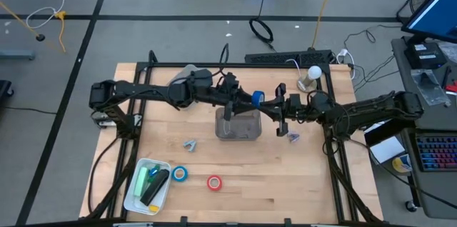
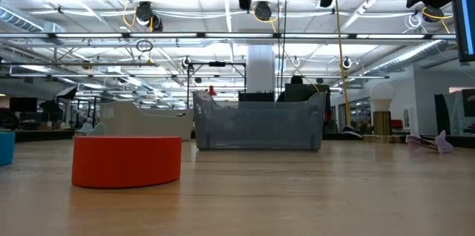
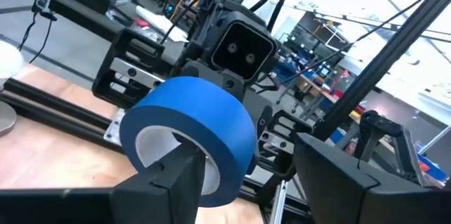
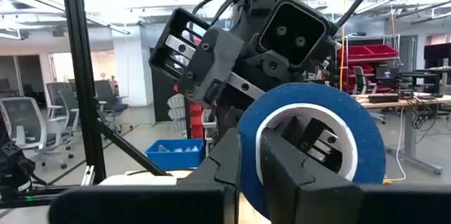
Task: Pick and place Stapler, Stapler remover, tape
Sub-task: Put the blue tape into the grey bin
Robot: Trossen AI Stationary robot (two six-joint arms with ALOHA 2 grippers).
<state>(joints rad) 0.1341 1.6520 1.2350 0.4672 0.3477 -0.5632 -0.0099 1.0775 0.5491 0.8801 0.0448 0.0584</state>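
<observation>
My two grippers meet in mid-air above the far edge of a clear bin at the middle of the table, and a blue tape roll sits between them. My left gripper is open around the wall of this roll: one dark finger reaches through the pale core while the other stands outside the blue band, so the ring's wall is between them but not pinched. My right gripper faces it from the other side, fingers closed on the ring's wall, one inside the same core and the other outside the band; it holds the roll.

Below, on the wood toward the near edge, a red tape roll lies flat, and a second blue roll lies to its left, just beside a white tray. The tray holds a green object and a dark object I cannot identify. A small grey piece rests left of the clear bin, and a small purple piece rests to its right, below my right arm. A white lamp-like ball stands at the far right corner.
</observation>
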